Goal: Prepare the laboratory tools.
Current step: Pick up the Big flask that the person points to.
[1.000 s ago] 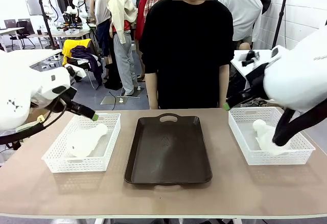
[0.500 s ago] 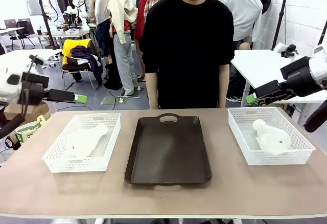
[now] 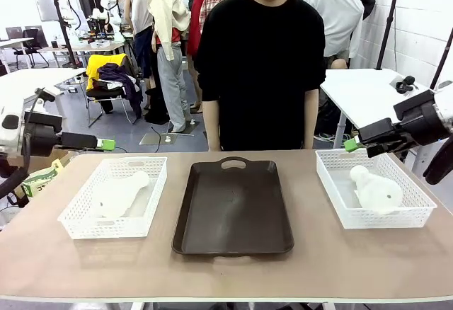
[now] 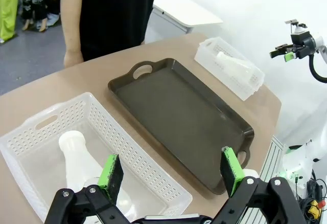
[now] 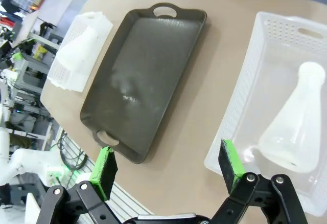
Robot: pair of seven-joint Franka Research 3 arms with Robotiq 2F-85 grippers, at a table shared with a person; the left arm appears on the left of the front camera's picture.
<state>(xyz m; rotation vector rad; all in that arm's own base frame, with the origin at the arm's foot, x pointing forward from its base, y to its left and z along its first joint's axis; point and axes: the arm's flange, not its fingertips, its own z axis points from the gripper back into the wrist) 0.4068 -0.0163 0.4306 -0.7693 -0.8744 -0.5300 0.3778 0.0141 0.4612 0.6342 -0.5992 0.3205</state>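
Approach stage, I judge: flanking the tray, the left flask lies in the left basket and the right flask in the right basket; beyond, my left end effector and right end effector hover wide, empty, next needing descent over each flask.

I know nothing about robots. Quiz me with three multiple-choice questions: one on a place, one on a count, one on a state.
1. Where is the dark brown plastic tray? A. between the left white mesh basket and the right white mesh basket; B. on the floor; C. atop a basket.
2. How many frosted-white plastic conical flasks lie in each basket? A. none; B. one; C. three.
3. The left gripper is: A. open, empty; B. shut on a flask; C. shut on the tray.
Answers: A, baskets flank it; B, one lies sideways in each; A, its green pads stand apart, gripping nothing.
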